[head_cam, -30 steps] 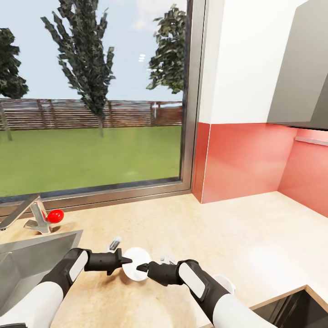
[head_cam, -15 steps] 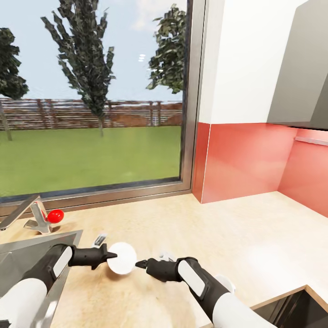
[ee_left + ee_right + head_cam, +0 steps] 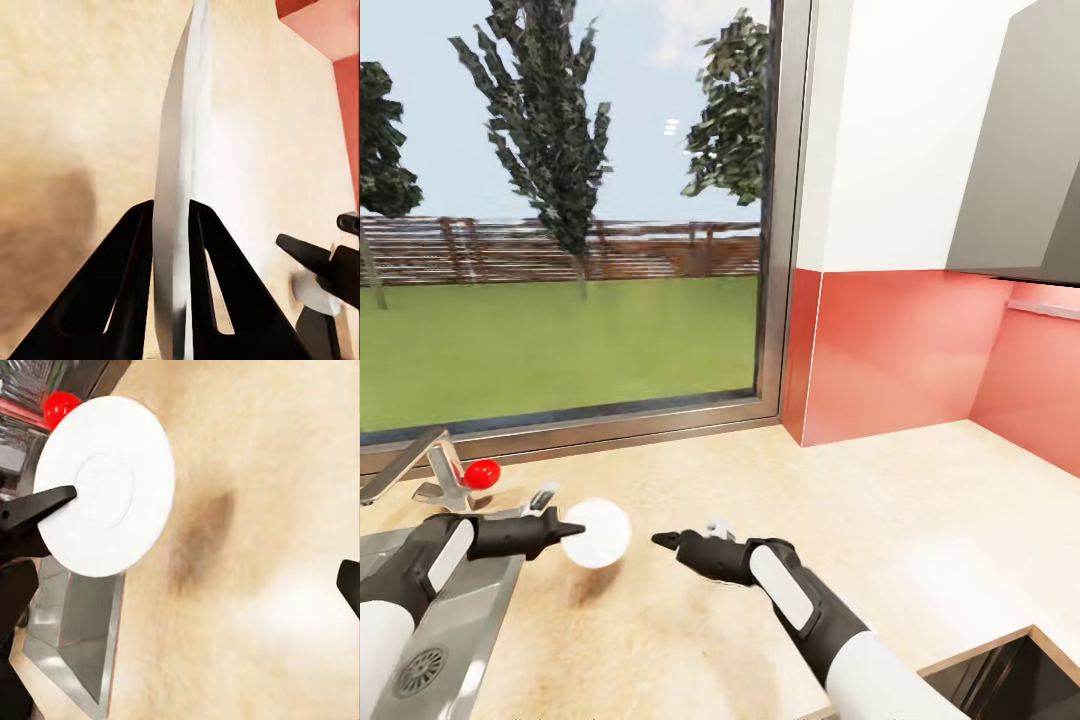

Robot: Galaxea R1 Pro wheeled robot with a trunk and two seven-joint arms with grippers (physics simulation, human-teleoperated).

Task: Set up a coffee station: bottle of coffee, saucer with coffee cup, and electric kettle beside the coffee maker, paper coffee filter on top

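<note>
Over the last second we have carried the saucer leftward, from the lower centre of the head view toward the lower left, near the sink. It has left the right gripper, which now hangs apart from it with nothing between its fingers; how far they are spread we cannot tell. The left gripper alone pinches the saucer by its rim. In the left wrist view the two fingers clamp the plate edge-on, so it is held upright above the countertop, its shadow below. We judge the handover done; the saucer must still be carried to the coffee maker and laid flat.
</note>
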